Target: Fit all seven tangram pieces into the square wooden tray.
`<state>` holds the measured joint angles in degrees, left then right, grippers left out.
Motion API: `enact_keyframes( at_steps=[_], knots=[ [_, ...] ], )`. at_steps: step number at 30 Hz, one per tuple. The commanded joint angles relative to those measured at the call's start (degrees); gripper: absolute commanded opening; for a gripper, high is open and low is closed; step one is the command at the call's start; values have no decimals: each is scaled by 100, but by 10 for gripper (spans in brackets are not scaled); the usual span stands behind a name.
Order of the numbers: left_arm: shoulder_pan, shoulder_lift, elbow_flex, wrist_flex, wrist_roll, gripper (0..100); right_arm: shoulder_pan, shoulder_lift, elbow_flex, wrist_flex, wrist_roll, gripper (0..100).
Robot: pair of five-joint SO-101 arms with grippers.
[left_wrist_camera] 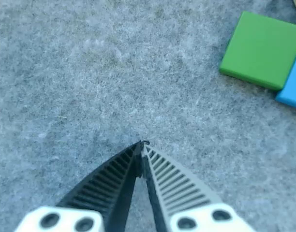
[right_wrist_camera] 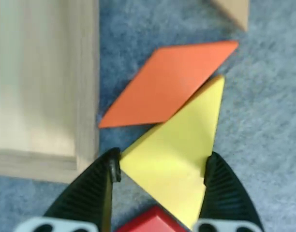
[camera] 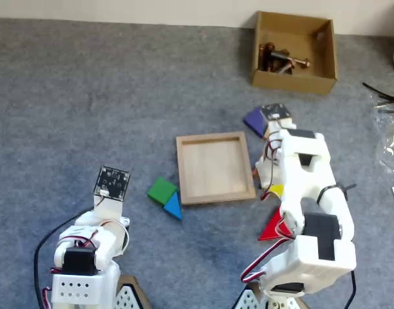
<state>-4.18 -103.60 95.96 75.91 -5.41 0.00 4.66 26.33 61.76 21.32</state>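
The square wooden tray (camera: pixel 213 167) lies mid-table with nothing in it; its corner (right_wrist_camera: pixel 46 82) lies beside my right gripper. My right gripper (right_wrist_camera: pixel 161 166) is closed on the yellow triangle, one finger at each side. An orange parallelogram (right_wrist_camera: pixel 167 84) touches the yellow piece, and a red piece (right_wrist_camera: pixel 155 222) sits under the wrist. The red triangle (camera: pixel 272 226) and a purple piece (camera: pixel 255 120) lie right of the tray. A green square (camera: pixel 161 190) and a blue triangle (camera: pixel 173 206) lie left of it. My left gripper (left_wrist_camera: pixel 141 143) is shut over bare carpet, short of the green square (left_wrist_camera: pixel 261 50).
A tan wooden piece (right_wrist_camera: pixel 232 9) lies beyond the orange one. A cardboard box (camera: pixel 293 51) holding small objects stands at the back right. Cables and clear plastic (camera: pixel 390 141) lie at the right edge. Grey carpet covers the table, open at the back left.
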Motion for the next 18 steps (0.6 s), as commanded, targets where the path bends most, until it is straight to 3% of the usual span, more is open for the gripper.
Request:
enact_keyframes(
  at_steps=[1,7,18],
  knots=[
    [136,-31,119,18,44,5,-84,-119,-558,356,53,91],
    [136,-31,119,18,44,5,-171,-119,-646,374,53,41],
    [136,-31,119,18,44,5,-1112,-119,-1349,884,9,41]
  ],
)
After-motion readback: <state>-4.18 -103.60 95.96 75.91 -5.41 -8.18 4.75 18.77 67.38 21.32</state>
